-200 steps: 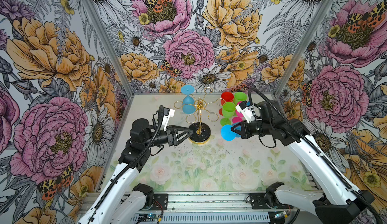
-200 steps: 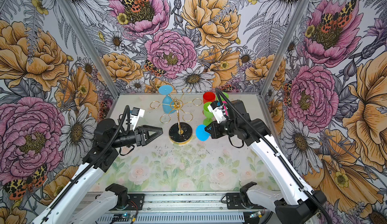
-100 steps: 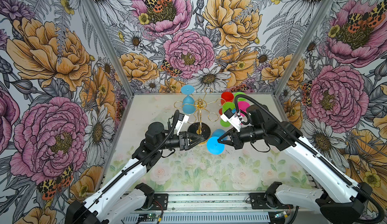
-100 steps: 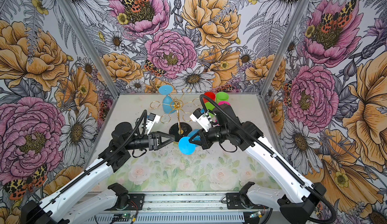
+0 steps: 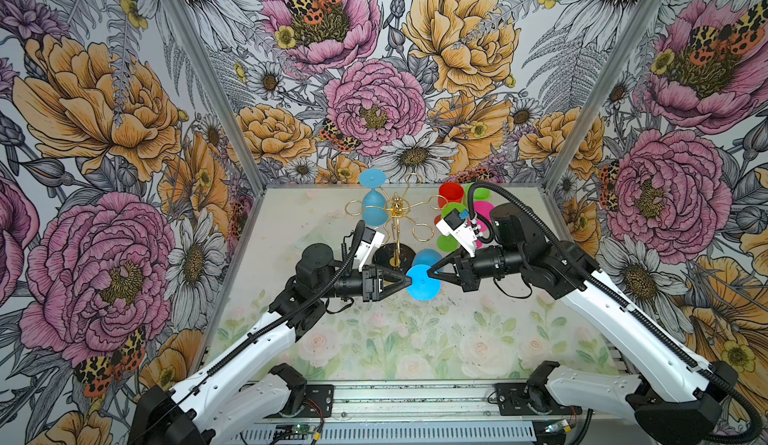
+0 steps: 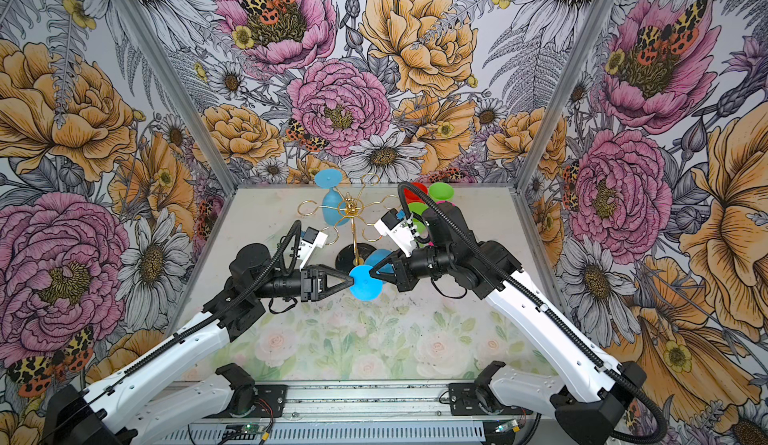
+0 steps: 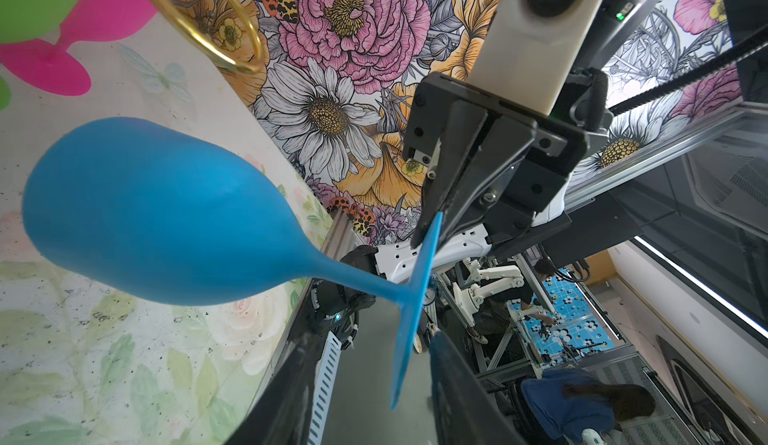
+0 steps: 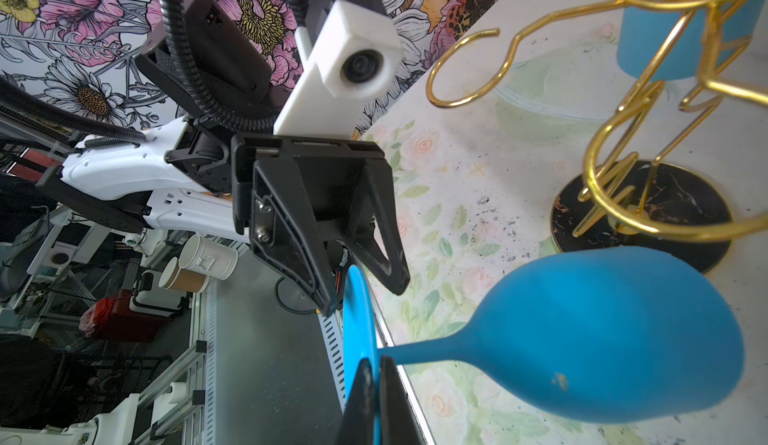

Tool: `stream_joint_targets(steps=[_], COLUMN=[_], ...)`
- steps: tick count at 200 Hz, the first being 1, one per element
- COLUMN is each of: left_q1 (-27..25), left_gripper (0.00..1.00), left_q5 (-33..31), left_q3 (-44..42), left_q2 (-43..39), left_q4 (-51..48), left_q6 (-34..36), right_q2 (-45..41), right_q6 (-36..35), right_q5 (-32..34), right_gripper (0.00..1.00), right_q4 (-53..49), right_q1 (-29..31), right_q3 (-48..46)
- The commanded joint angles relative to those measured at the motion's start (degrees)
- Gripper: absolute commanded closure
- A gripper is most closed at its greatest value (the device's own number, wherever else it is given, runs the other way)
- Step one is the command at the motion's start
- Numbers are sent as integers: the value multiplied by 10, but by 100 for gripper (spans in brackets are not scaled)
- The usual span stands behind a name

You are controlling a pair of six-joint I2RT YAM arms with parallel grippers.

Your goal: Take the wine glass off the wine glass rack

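- The floral-papered walls (image 5: 374, 102) close in the workspace on three sides
- The table (image 5: 374, 351) carries a pale rose-printed mat
- The left arm (image 5: 249, 347) and the right arm (image 5: 623, 326) reach in from the front corners and meet near the middle, in front of the rack
- The wine glass rack (image 5: 395, 210) stands upright towards the rear centre on its round black base (image 8: 673, 201); in both top views most of its gold loops hang empty
- A group of wine glasses stands at the rear right of the table: a red glass (image 5: 451, 193), green glasses (image 5: 478, 192) and a pink glass (image 7: 104, 10)
- The blue wine glass (image 5: 422, 283) is off the rack, held in the air on its side just in front of the base, bowl (image 8: 602, 339) towards the rack and foot towards the front
- A second blue wine glass (image 5: 372, 210) hangs upside down in a rear-left loop
- The right gripper (image 7: 432, 222) has its jaws pinched on the rim of the foot
- The left gripper (image 8: 361, 293) has its jaws spread, one finger on each side of the foot's opposite rim, with a gap showing in the right wrist view
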Motion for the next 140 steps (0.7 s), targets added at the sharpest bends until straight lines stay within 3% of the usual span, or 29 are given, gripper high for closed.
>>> stream_joint_targets(steps=[1, 61, 103, 140], left_q1=[-10, -36, -38, -39], left_gripper=[58, 69, 93, 99], left_q5=[14, 8, 13, 14], left_q3=[8, 8, 11, 11], left_q2=[0, 22, 31, 29], left_q4=[17, 46, 56, 56], left_q6=[-1, -17, -23, -22], right_q2=[1, 4, -2, -9], right_q6=[7, 11, 12, 16], right_q5=[-6, 15, 20, 21], right_gripper=[100, 100, 100, 97], right_q4=[20, 21, 20, 18], right_q1=[3, 2, -7, -18], right_q3=[1, -15, -20, -27])
